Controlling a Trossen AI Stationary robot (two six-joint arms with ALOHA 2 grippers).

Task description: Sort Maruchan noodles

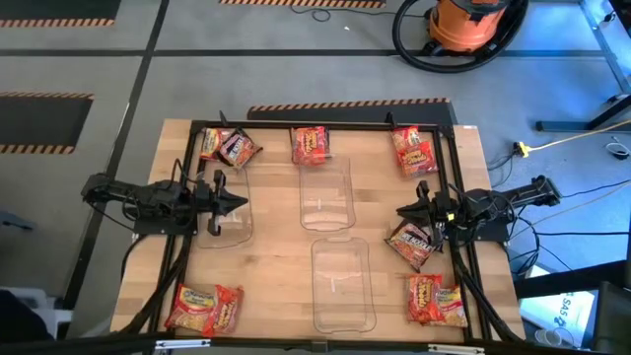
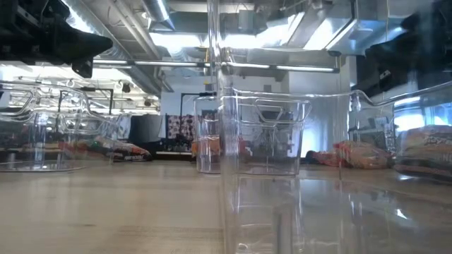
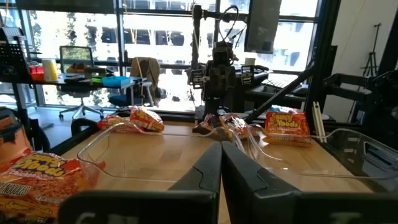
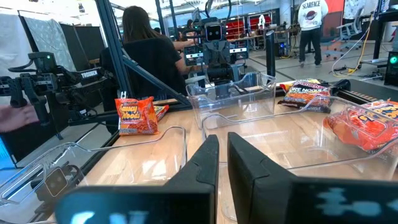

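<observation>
Both pincers, left pincer and right pincer, hover nearly closed and empty-fingered above the table.

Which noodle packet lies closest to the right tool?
The dark brown packet just beside the right tool, toward the table's front edge. It almost touches the arm; all other packets lie out at the table's corners and back edge.

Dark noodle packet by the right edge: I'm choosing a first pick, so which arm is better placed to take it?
Likely the right: the right gripper hangs just beside that dark packet, jaws shut. The left gripper waits across the table.
</observation>
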